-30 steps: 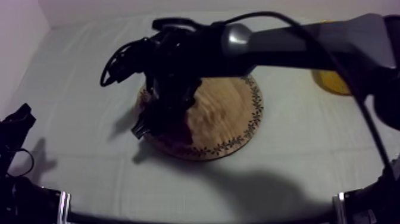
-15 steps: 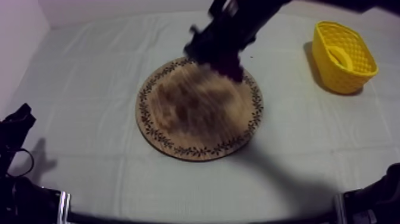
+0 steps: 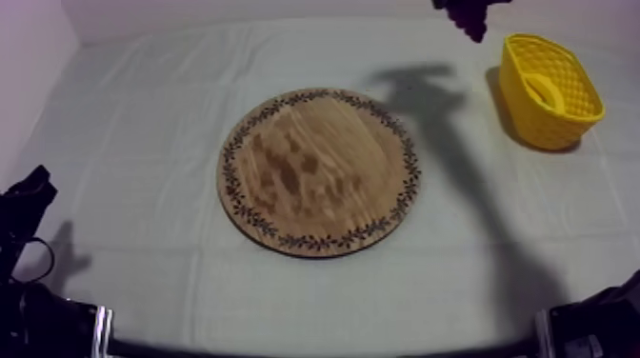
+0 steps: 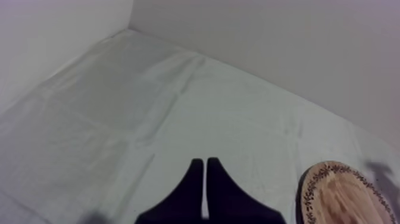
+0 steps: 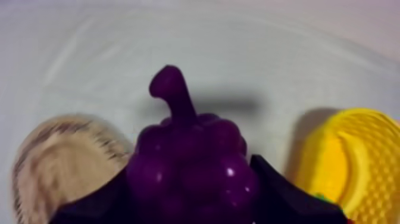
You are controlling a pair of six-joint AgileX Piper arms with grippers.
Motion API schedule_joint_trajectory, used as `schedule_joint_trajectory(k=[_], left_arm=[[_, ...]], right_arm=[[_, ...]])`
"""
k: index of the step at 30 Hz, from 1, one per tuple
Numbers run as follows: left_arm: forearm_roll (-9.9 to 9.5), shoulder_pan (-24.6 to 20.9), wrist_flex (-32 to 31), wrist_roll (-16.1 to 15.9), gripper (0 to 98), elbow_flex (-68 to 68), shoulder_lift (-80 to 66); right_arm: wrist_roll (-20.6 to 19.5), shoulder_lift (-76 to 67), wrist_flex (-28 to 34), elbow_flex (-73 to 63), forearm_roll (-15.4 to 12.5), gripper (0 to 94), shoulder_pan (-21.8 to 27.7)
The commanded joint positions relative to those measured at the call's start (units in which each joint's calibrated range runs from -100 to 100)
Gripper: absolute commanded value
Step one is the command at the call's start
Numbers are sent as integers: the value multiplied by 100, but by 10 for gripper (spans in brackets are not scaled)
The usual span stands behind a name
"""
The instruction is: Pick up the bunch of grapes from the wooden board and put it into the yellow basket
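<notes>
The purple bunch of grapes (image 5: 190, 170) hangs in the air with my right gripper (image 5: 191, 199) shut on it, one black finger on each side. From above, the grapes (image 3: 470, 19) are at the far edge of the table, just left of the yellow basket (image 3: 550, 90). In the right wrist view the basket (image 5: 351, 161) lies beside the grapes and the wooden board (image 5: 62, 158) on the other side. The round wooden board (image 3: 319, 171) lies bare at the table's middle. My left gripper (image 4: 205, 179) is shut on nothing, at the table's left edge, well away from the board.
A pale object (image 3: 543, 90) lies inside the basket. My left arm (image 3: 27, 205) rests at the near left corner. The right arm's shadow (image 3: 448, 143) crosses the cloth between board and basket.
My right gripper has lifted the grapes off the board's left side and carried them up and to the right, toward the basket. The left arm has not moved.
</notes>
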Motion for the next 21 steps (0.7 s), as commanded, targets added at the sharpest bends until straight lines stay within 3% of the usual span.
schedule_joint_trajectory(k=[1,14,21], left_arm=[[1,-1,3,0,0,4,3],[1,-1,3,0,0,4,3],[1,-1,3,0,0,4,3]], right_arm=[[29,272,-7,-257,21,123,538],[-2,1531,33,-1258,275,138,1428],[-139,1691,-150,-1011,439,308,1540]])
